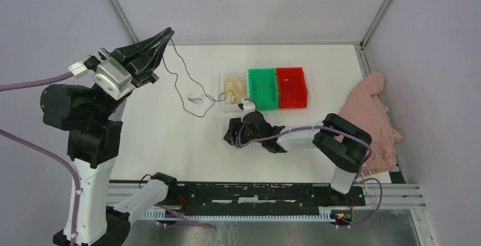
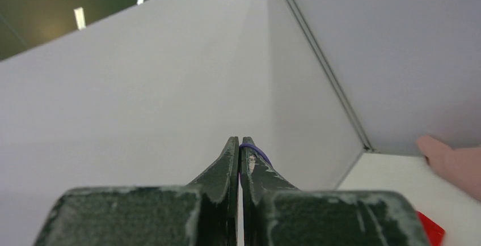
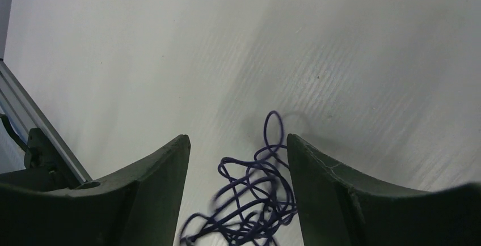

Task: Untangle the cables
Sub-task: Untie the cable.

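My left gripper [image 1: 166,35] is raised high at the back left and is shut on a dark blue-purple cable [image 1: 180,84]. The cable hangs down in thin strands to the table. In the left wrist view the cable [image 2: 256,150] bends over the tip of the shut gripper [image 2: 239,143]. My right gripper [image 1: 231,134] is low over the table's middle. In the right wrist view it [image 3: 236,144] is open, with a tangled dark blue-purple bundle [image 3: 255,200] lying loose between its fingers. A yellow cable [image 1: 234,84] lies in a clear tray [image 1: 227,105]. I see no red cable.
A green bin [image 1: 262,88] and a red bin [image 1: 291,87] stand side by side right of the clear tray. A pink cloth [image 1: 371,115] lies at the table's right edge. White walls enclose the back and sides.
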`<state>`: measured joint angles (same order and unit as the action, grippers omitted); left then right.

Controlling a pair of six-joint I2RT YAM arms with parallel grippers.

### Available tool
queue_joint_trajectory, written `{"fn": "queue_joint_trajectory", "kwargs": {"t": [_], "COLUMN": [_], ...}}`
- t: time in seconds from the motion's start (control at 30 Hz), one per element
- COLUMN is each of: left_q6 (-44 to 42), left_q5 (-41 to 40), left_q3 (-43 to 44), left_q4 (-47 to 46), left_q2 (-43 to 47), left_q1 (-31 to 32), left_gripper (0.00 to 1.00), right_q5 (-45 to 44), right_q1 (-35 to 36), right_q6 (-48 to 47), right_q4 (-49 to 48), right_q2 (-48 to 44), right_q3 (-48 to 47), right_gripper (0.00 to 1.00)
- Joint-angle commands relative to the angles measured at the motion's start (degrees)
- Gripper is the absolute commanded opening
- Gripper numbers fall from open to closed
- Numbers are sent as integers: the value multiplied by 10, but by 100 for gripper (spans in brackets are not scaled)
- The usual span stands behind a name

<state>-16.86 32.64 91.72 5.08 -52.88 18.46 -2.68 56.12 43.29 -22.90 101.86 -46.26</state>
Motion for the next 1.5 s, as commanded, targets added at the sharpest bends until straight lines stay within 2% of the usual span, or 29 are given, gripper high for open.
{"fn": "queue_joint_trajectory", "kwargs": {"t": [0.0, 0.17, 0.27, 0.37, 0.6, 0.77, 1.1, 1.27, 1.47], "left_q6": [-76, -107, -111, -108, -114, -113, -102, -85, -56], "left_q5": [-65, -112, -101, -75, -36, -13, 12, 33, 66], "left_q3": [46, 97, 143, 144, 74, 31, -11, -54, -94], "left_q4": [-42, -75, -52, -24, 20, 34, 62, 63, 42], "left_q2": [-24, -53, -75, -75, -41, -17, 6, 24, 33], "left_q1": [1, 2, 2, 1, 1, 1, 1, 1, 2], "left_gripper": [3, 3, 3, 3, 3, 3, 3, 3, 3], "right_q5": [-13, -17, -16, -15, -8, 29, 40, 13, -52], "right_q1": [-2, -2, -1, -1, -2, -2, -2, -3, -28], "right_q6": [-7, -8, -7, -12, -52, -73, -145, -203, -240], "right_q4": [-12, -14, -17, -15, 73, 120, 161, 223, 326], "right_q2": [5, 8, 4, -12, -95, -133, -220, -262, -268], "right_q3": [5, 15, 20, 17, -42, -79, -106, -148, -195], "right_gripper": [70, 70, 70, 74, 94, 99, 97, 97, 96]}}
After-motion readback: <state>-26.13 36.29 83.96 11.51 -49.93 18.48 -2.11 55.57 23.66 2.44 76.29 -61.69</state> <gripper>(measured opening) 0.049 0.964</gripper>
